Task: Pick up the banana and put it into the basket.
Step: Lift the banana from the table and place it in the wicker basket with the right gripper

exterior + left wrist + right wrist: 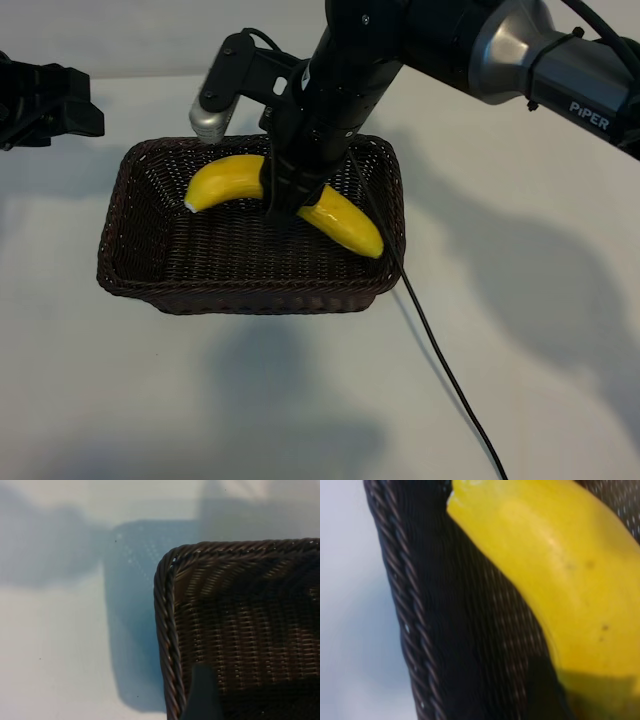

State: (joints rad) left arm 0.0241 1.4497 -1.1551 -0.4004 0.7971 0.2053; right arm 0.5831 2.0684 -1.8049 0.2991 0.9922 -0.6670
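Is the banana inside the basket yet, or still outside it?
Still outside. The banana hangs over the basket, above its rim, with the right gripper clamped around its middle.

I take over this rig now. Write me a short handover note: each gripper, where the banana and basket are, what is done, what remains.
Right gripper: above the basket, closed around the middle of the banana.
Left gripper: parked at the far left of the table, open, holding nothing.
Banana: above the basket, held across the far half; it is not resting on the bottom.
Done: banana picked up and brought over the basket.
Left: lower the banana into the basket, open the right gripper, lift the arm clear; mind the black cable trailing over the basket's rim.
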